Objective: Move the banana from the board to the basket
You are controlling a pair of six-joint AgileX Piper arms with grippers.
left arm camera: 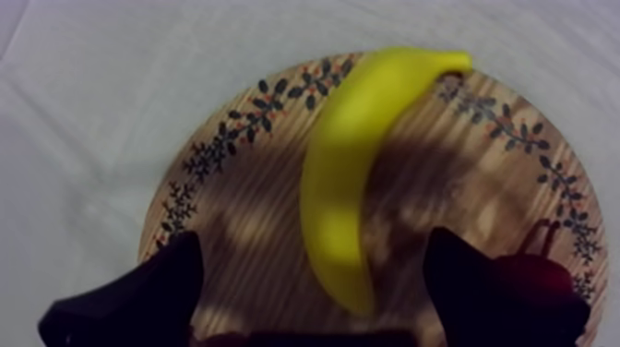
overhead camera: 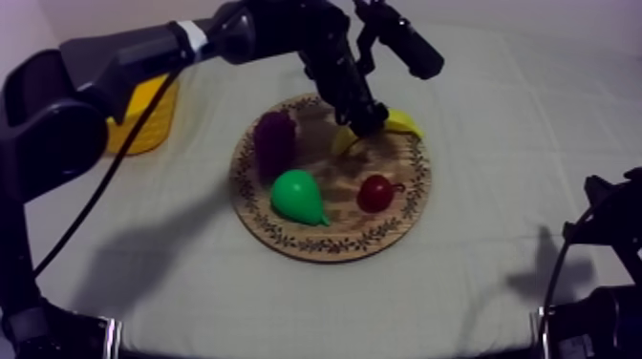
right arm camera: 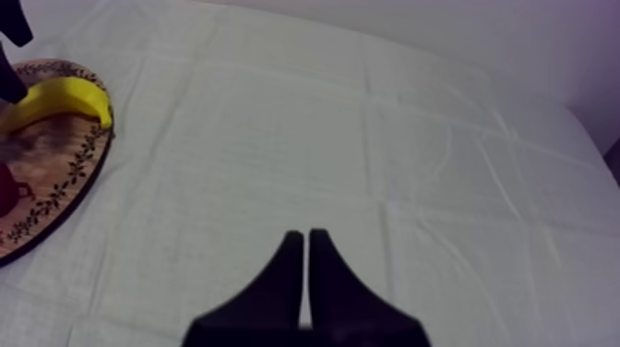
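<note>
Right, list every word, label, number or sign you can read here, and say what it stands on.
None: no text can be read anywhere.
wooden board: the rim bears a leaf-and-berry pattern, no letters.
banana, yellow basket, pear, bunch of grapes, small red fruit: no labels or marks.

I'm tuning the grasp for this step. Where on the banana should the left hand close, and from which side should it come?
Probably the banana at its thick middle, pinched across its width, coming straight down from above. It lies flat on the wooden board, so only its flanks are free; the open left hand straddles one end, and the small red fruit sits close beside.
</note>
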